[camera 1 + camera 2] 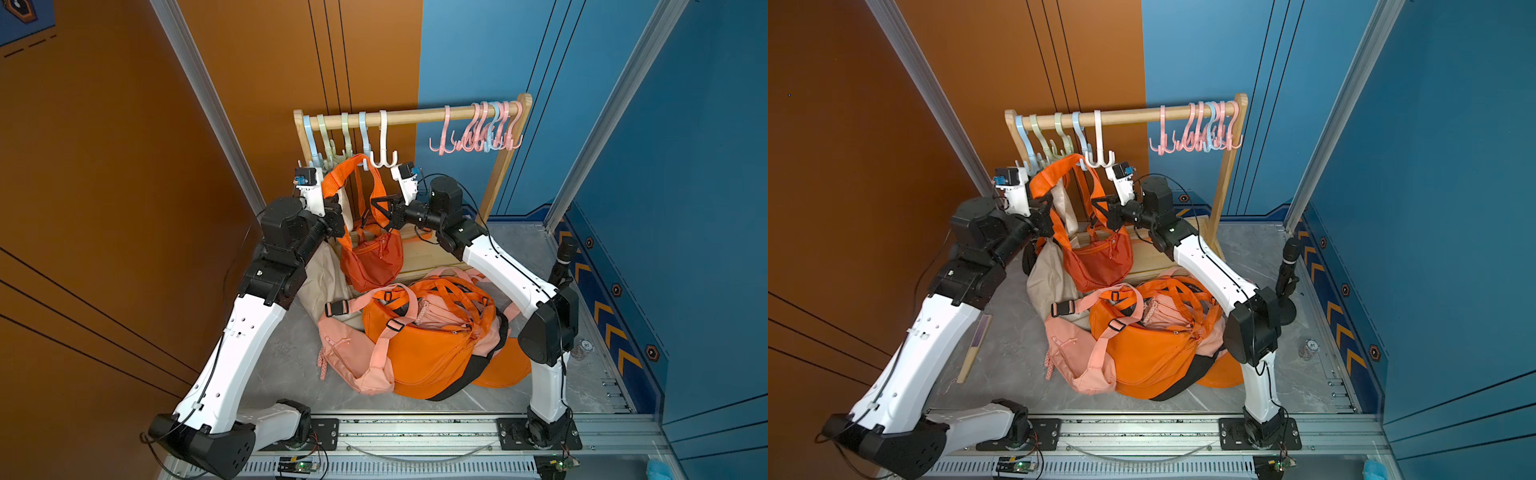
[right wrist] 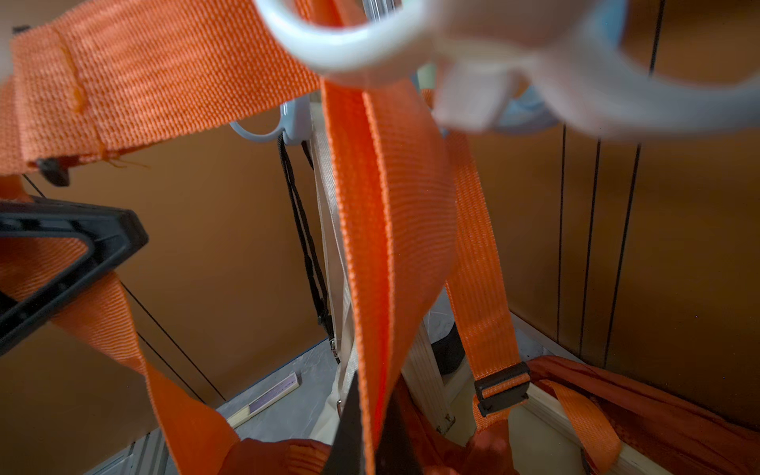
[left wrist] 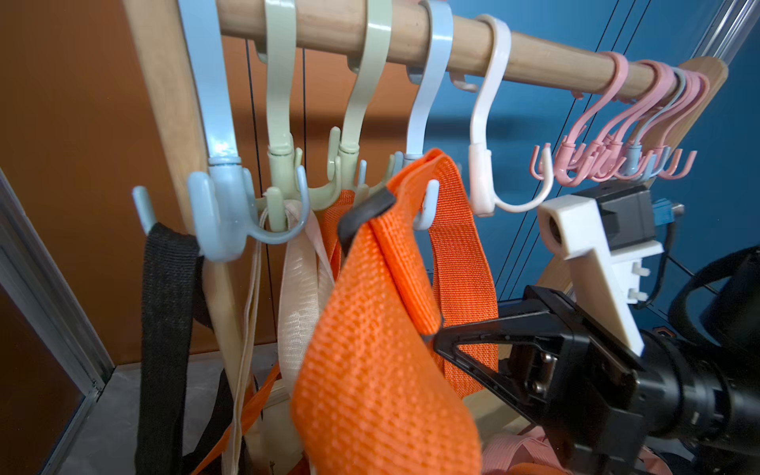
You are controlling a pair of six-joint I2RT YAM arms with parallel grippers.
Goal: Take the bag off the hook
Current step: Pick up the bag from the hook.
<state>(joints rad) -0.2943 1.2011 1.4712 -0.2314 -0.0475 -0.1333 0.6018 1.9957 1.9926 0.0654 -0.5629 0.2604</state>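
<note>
Grey marble tabletop [image 1: 286, 365] carries a heap of loose bags [image 1: 419, 340] at lower centre. Beyond it, at mid-frame, the orange bag [image 1: 372, 262] hangs by its strap [image 1: 375, 183]. The left gripper [image 1: 338, 216] and right gripper [image 1: 380, 210] each pinch one side of that strap, equally near. Its loop runs upward between them, over the blue hook [image 3: 427, 201] on the wooden rail [image 1: 415, 113]. The left fingertips are hidden, and a blurred white hook blocks the right wrist view.
</note>
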